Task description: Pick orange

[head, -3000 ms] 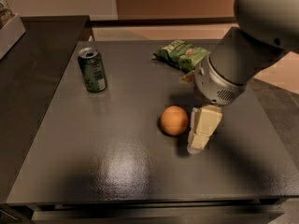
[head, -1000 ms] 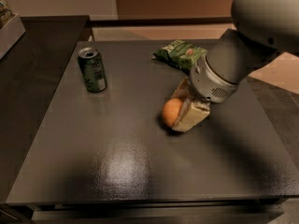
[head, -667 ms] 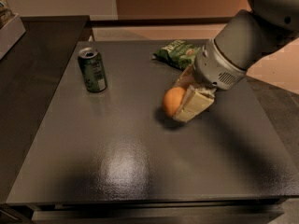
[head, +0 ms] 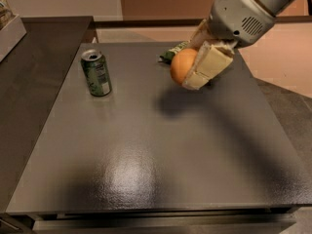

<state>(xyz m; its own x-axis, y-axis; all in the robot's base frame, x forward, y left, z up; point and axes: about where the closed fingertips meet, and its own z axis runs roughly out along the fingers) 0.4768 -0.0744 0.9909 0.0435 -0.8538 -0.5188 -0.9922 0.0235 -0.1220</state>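
Far L edge: corner of a pale box (head: 10, 32) sits on a dark side counter (head: 34, 111) that runs along the L of the main table (head: 146, 160). The table top is dark grey w/ a dull sheen, brightest near the front centre.

L part of table, toward the far side: green soda can (head: 96, 73), upright, tab end up, standing alone and well apart from everything else.

Centre-R, far half: the orange (head: 179, 66) is up off the table, held in the gripper (head: 191, 69). Round, smooth, matte skin. Its shadow (head: 178, 101) falls on the table top just nearer than the fruit, w/ a clear gap btw fruit and surface, so it isn't resting on the table.

Gripper is closed on the orange: one cream-coloured finger (head: 207, 66) presses the fruit's R side, slanting down and to the L; the other finger shows only partly behind the fruit.

Just behind the orange, far side: a bit of a green snack bag (head: 171, 53) lying on the table, mostly hidden by fruit and gripper.

R, top: the grey arm (head: 246, 13) comes in from the upper R corner, vent grille on its housing, angled down to the gripper. Past the table's R edge, a tan floor (head: 282, 72).
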